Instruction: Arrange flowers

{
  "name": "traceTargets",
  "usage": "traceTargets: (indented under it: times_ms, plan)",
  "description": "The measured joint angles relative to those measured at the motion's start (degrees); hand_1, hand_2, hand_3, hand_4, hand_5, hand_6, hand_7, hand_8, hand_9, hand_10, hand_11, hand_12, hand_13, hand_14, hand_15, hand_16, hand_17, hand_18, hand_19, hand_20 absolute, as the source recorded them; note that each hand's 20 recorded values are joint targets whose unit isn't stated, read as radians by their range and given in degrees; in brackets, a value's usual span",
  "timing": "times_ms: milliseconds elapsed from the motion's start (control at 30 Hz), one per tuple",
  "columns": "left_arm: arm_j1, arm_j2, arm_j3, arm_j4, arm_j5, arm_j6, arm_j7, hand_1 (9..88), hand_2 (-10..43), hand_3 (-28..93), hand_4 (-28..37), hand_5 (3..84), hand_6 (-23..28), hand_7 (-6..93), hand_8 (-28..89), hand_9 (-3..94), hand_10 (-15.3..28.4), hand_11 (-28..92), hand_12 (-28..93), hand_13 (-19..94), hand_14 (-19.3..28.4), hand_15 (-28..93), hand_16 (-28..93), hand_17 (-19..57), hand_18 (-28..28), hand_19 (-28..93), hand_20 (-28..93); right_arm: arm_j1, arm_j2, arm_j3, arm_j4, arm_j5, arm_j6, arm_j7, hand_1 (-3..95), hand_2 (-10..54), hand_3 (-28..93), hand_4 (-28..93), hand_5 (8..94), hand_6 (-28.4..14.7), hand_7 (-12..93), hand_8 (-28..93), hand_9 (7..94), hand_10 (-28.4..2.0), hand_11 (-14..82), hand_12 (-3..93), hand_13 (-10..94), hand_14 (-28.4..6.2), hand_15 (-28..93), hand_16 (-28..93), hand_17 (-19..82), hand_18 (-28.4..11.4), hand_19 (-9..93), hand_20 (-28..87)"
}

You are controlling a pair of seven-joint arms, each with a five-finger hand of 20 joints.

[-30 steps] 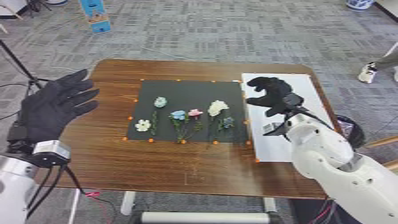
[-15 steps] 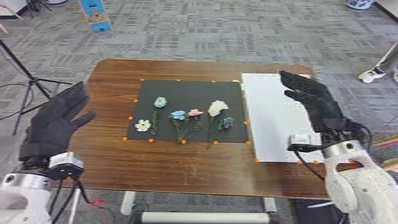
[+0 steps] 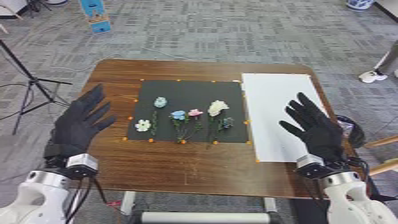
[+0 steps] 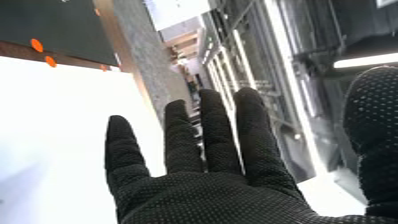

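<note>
Head view: my R hand [image 3: 317, 132] & L hand [image 3: 78, 127], R & L of frame, fingers spread, empty. Flowers [image 3: 179, 115] mid-frame on black mat [image 3: 191, 90]; crowded stems [image 3: 182, 133] cd snag if I pinch 1.

Flower stems [image 3: 182, 132] blurred, perhaps crossing

No legible words, labels (or numbers)

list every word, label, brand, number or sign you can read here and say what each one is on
No text can be read.
Blue panel on the floor: markings too small to read.
Black sheet and white sheet: no print that I can make out.
</note>
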Motion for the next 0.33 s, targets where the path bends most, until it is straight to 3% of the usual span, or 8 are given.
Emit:
traceTargets:
  times_ms: [200,333]
  plan:
    - [-0.9,-0.21,1.57,0.30,0.15,0.20,0.13,23.4,-9.5,66,-28.3,24.4,1.7,16.5,-8,18.9,9.1,9,19,15,12.1,6,7,-13.6,25.7,40,3,1.4,-0.2,-1.2,-0.2,-4.0,-0.2,-0.5,15.3,-5.9,83,-23,33.2,-0.6,6,-8,32.1,-6.7,2.2,16.9,20,-6.3,-4,31,-6,-18.4,30,10]
    - [-1.9,-0.21,2.73,1.12,0.14,0.11,0.30,23.9,-9.5,65,-28.3,24.4,1.7,16.4,-8,18.9,9.1,8,19,15,13.0,5,7,-13.2,26.6,40,3,1.7,0.0,-2.4,-0.4,-2.5,1.1,-3.2,15.5,-6.3,83,-23,33.3,-0.5,6,-8,32.2,-6.5,2.1,16.5,20,-5.7,-4,30,-6,-17.9,29,10]
